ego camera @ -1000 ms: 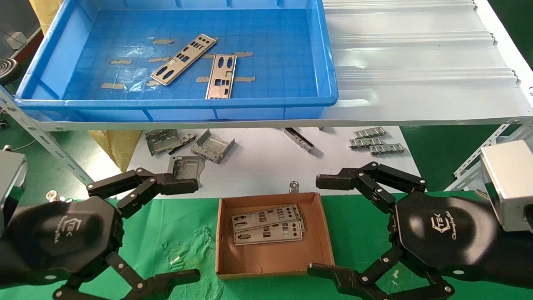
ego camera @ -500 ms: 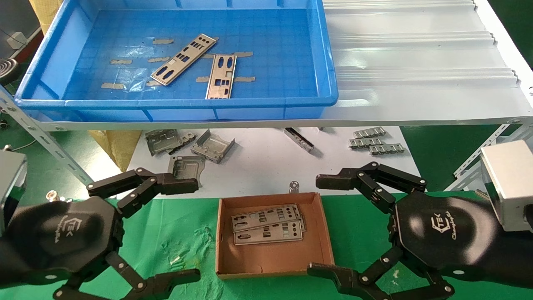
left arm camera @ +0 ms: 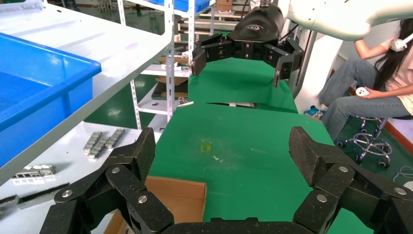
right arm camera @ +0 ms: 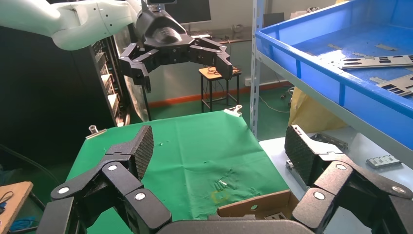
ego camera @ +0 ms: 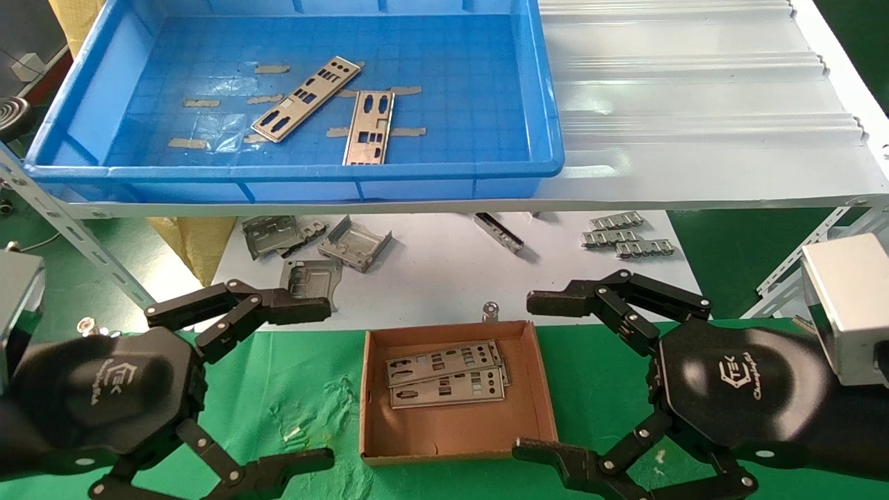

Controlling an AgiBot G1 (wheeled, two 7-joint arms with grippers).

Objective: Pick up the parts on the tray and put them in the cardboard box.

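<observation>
Nothing has shifted since the earlier head views: both arms hang where they were and every plate lies as before. The left gripper (ego camera: 319, 385) hovers over the green cloth (ego camera: 292, 389) just left of the cardboard box (ego camera: 455, 434), fingers spread wide and holding nothing; the right gripper (ego camera: 538, 378) mirrors it on the box's right side, equally wide open and empty. Three I/O shield plates (ego camera: 444, 378) lie overlapping inside the box, toward its far wall. Two more remain on the upper shelf in the blue tray (ego camera: 292, 170): one plate (ego camera: 307, 98) set diagonally, the other plate (ego camera: 369, 128) nearly lengthwise just to its right, their far ends close together among strips of tape on the grid floor. The head view shows the lower white sheet with bent grey brackets (ego camera: 316, 243) and small ridged clips (ego camera: 628, 236). The left wrist view adds what the head camera misses: a seated person (left arm camera: 375, 73) in jeans behind the right gripper (left arm camera: 241, 51), holding a small controller, and a corner of the box (left arm camera: 180, 200) between its own fingers. The right wrist view shows the left gripper (right arm camera: 182, 58) farther off, a stool beyond it, binder clips at the cloth's edge, and the tray (right arm camera: 311, 73) from the side with a plate (right arm camera: 375, 61) on its floor.
</observation>
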